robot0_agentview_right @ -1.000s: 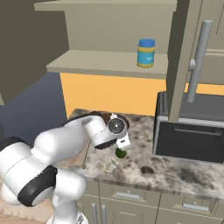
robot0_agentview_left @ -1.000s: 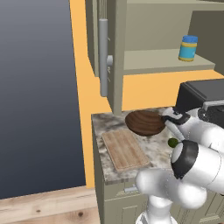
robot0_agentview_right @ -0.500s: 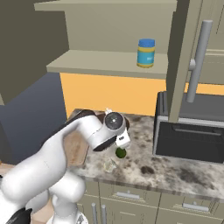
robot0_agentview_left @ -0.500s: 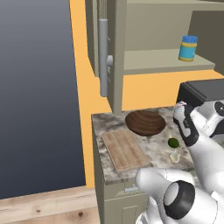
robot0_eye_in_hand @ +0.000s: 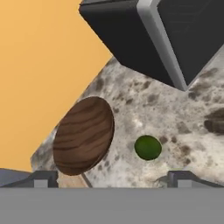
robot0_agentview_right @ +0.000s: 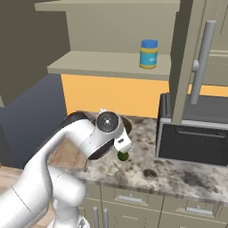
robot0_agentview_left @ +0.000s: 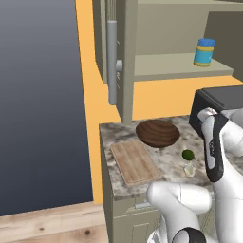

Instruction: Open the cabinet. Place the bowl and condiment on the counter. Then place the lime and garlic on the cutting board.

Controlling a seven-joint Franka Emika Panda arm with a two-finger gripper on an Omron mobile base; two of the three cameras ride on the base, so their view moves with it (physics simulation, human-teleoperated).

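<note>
The cabinet stands open, its door [robot0_agentview_left: 112,57] swung left and the other door [robot0_agentview_right: 196,58] at the right. On its shelf stands the blue and yellow condiment [robot0_agentview_left: 205,52] [robot0_agentview_right: 148,54]. The brown wooden bowl [robot0_agentview_left: 157,133] [robot0_eye_in_hand: 84,135] rests on the counter [robot0_agentview_left: 118,135] behind the cutting board [robot0_agentview_left: 136,163] [robot0_agentview_right: 67,153]. The lime [robot0_agentview_left: 188,154] [robot0_agentview_right: 123,156] [robot0_eye_in_hand: 148,147] and the pale garlic [robot0_agentview_left: 189,170] lie on the counter right of the board. My gripper [robot0_eye_in_hand: 112,179] hangs open and empty above the counter, looking down at bowl and lime.
A black boxy appliance [robot0_agentview_left: 218,107] [robot0_agentview_right: 196,133] [robot0_eye_in_hand: 166,35] stands on the counter right of the bowl. The counter ends just left of the board. An orange wall runs behind. Bare counter [robot0_agentview_right: 178,171] lies in front of the appliance.
My hand has drawn away from the bowl's right rim, rightward and up. The bowl stays on the counter. The jaws have stayed open.
</note>
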